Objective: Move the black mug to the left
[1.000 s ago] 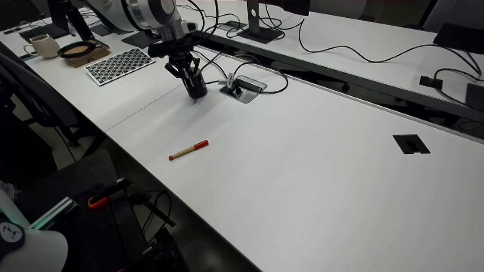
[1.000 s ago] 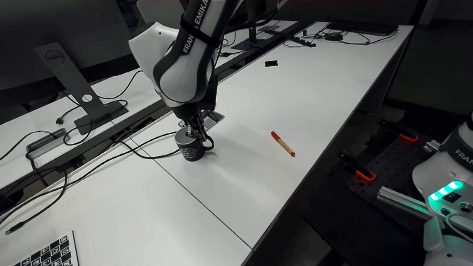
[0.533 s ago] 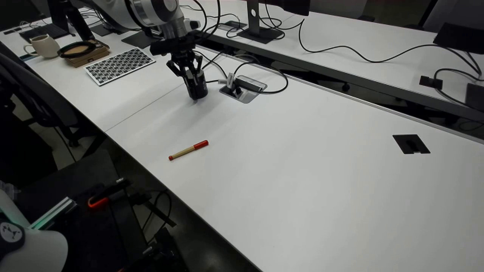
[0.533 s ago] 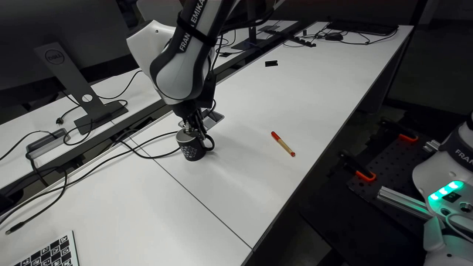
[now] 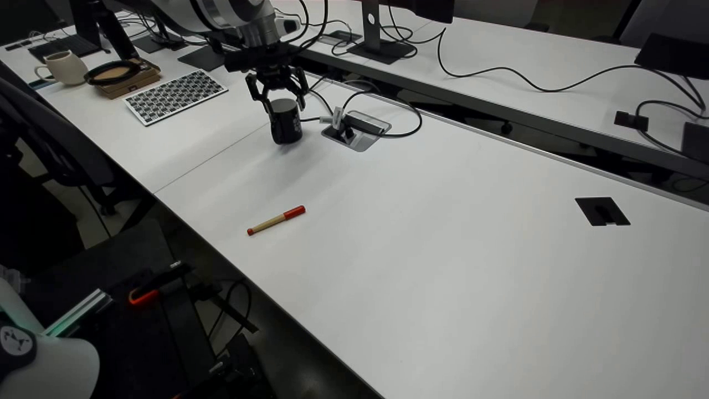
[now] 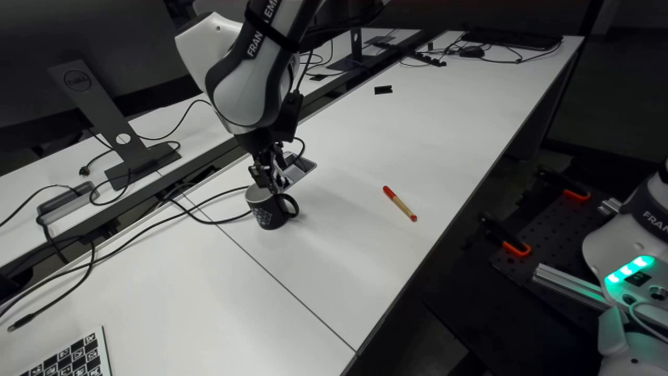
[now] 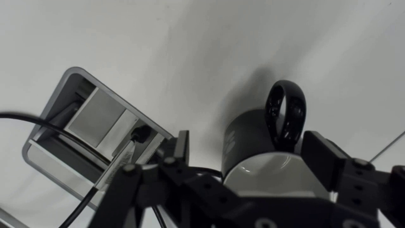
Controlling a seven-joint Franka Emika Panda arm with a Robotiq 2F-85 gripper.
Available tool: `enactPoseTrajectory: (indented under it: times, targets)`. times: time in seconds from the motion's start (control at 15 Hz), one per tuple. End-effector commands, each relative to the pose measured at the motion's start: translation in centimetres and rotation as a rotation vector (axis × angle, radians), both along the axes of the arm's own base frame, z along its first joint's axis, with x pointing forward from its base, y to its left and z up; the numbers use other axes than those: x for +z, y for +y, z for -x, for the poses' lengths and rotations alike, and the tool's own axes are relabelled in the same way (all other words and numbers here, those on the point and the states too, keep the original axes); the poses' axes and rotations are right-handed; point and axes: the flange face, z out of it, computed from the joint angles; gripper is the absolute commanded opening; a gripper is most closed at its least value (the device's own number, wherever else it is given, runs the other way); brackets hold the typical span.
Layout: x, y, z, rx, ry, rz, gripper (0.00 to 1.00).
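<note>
Gripper [image 5: 286, 110] lifted and spread wide over the black mug [image 6: 270, 215]

Higher than half a second ago, with fingers [image 7: 322, 158] now farther apart; lowered about the mug then, hanging near its rim now, one tip to either side of the opening in the wrist view. Impossible to tell whether touching. More of the mug's inside [image 5: 283, 105] in sight than before, in an exterior view. Barely any shift in the mug: upright on the white table [image 5: 454, 266], just beside the seam [image 5: 210, 158], closer to the back edge than to the front. Unmoved, a red-and-tan stick [image 5: 276, 220], slantwise toward the front edge.

Smooth and matte across the tabletop. Sunk in near the back edge, close to the mug, a socket box [image 7: 110, 92] with rounded corners and grey metal rim, crossed by a black cable [image 7: 19, 117]. Past the seam, a flat board [image 5: 174, 96] checkered in black and white; by the front edge there, a rounded cream cup [image 5: 67, 69] next to a brown box [image 5: 130, 84].

On the mug itself, dull black outside, straight walls, a pale, faintly shiny inside, a glossy looped handle [image 7: 296, 110] away from the back edge, and a pale patterned print.
</note>
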Motion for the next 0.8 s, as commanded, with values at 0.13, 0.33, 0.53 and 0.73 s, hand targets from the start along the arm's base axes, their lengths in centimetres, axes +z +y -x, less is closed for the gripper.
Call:
enactPoseTrajectory:
  times: [0.13, 0.33, 0.53, 0.73]
  targets:
    - [2.8, -1.2, -1.3, -0.053, -0.028, -0.022, 1.0]
    - [4.1, -2.1, -1.7, -0.071, -0.049, -0.032, 1.0]
    - [6.1, -3.3, -2.2, -0.098, -0.079, -0.055, 1.0]
    - [7.8, -4.8, -2.6, -0.125, -0.104, -0.074, 1.0]
